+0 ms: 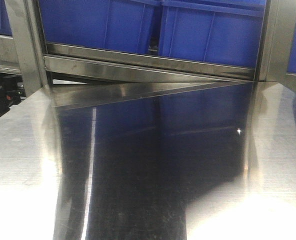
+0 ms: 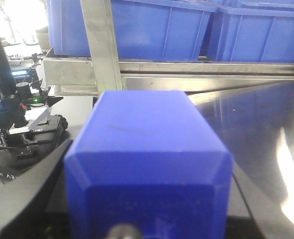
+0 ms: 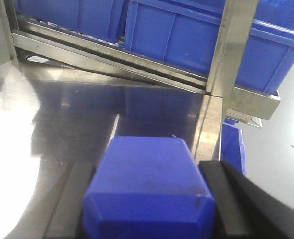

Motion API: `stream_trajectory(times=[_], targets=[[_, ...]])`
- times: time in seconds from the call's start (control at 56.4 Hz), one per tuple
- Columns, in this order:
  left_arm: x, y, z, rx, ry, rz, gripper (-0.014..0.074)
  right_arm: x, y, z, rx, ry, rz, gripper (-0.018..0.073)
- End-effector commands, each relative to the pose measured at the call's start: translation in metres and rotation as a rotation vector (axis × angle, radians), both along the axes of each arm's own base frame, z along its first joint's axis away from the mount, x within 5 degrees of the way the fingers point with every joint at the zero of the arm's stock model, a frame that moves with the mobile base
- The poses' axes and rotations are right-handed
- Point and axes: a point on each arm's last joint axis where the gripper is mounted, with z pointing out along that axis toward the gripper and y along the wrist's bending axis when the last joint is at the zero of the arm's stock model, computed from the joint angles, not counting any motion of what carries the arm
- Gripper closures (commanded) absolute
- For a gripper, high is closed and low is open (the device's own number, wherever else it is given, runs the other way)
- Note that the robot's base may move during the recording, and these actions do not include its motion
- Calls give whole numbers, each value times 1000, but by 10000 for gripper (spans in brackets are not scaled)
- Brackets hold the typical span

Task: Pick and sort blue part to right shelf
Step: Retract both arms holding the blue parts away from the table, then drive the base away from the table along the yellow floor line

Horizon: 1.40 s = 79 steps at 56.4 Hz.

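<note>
Clamping a blue block (image 3: 149, 199) between the fingers (image 3: 231, 199) of the right gripper (image 3: 147, 172), over the steel table (image 3: 62, 109) near the shelf (image 3: 231, 55). Pinching a second blue block (image 2: 147, 149) likewise in the left gripper (image 2: 149, 169).

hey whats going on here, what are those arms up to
A two-armed robot is sorting parts. The left gripper is closed on a blue block, and the right gripper grips a second blue block the same way. Both point across a shiny steel table toward the shelf, which is loaded with big blue bins. Neither block is on the shelf yet.
</note>
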Motion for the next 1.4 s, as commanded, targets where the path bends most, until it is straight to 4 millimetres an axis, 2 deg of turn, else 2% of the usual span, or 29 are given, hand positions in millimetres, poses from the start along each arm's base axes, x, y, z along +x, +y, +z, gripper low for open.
stream_trajectory(times=[0.0,1.382], targets=[[0,0,15,-18,-98,-3,336,-5,-2,15,14,-129,-2,350],[0,-1,15,-20,-99,-5,336,-5,-2,15,14,-129,-2,350]])
